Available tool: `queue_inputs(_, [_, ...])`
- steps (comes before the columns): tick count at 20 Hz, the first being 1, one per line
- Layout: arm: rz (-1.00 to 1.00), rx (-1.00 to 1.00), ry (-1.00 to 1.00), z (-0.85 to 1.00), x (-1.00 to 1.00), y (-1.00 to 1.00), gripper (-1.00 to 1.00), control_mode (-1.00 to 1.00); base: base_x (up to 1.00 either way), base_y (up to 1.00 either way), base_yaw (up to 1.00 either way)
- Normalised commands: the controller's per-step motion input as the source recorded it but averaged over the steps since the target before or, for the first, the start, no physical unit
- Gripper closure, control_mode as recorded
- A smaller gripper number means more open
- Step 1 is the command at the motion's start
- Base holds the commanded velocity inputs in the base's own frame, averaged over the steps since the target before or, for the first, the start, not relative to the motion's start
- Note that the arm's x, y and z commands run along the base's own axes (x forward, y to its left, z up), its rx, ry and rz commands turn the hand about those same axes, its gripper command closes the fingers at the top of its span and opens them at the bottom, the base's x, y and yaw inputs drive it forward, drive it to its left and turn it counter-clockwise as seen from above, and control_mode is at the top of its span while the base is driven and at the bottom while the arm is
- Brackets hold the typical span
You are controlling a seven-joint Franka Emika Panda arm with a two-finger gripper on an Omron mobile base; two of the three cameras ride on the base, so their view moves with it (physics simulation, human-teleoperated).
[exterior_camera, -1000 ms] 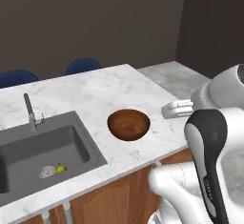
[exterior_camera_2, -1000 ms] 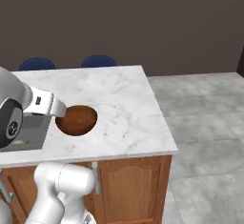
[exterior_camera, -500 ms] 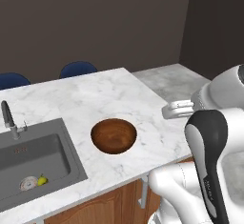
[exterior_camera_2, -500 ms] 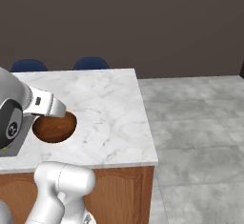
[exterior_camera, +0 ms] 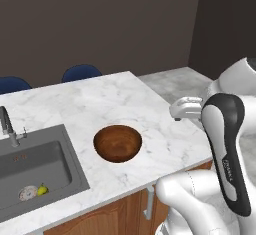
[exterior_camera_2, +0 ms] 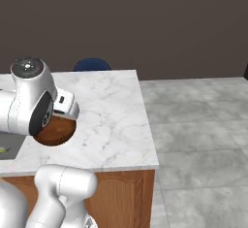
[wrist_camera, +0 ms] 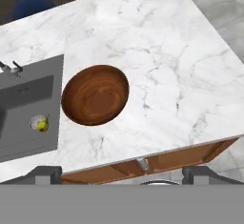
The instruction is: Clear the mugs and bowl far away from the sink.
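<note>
A white marble counter runs across the scene, ending in a corner on its right side with grey floor beyond. Wooden cabinet fronts sit under its near edge. The sink is set into the counter at the left – a dark grey basin with a chrome faucet at its back rim. The bowl stands upright on the marble just beside the sink's right edge, brown and glossy inside, holding nothing. Two blue chair backs show behind the far edge of the counter. A small yellow-green item lies by the drain in the basin.

The gripper hovers above the near counter edge – jaws spread wide apart, nothing between them, well clear of the bowl.
</note>
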Motion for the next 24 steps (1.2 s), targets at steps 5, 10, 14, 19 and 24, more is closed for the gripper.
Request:
queue_inputs(5, [0.0,0.06,0.15,-0.28,0.37,0.0,-1.0,-1.0,0.0,0.0,0.0])
queue_inputs(10, [0.0,0.0,0.07,-0.42,0.27,0.05,-1.0,-1.0,0.0,0.0,0.0])
queue_inputs(14, [0.0,-0.03,0.03,-0.45,0.22,0.17,-1.0,-1.0,0.0,0.0,0.0])
queue_inputs(19, [0.0,-0.01,0.0,-0.4,0.23,0.19,-1.0,-1.0,0.0,0.0,0.0])
queue_inputs(24, [0.0,0.0,0.0,-0.32,0.25,0.16,-1.0,-1.0,0.0,0.0,0.0])
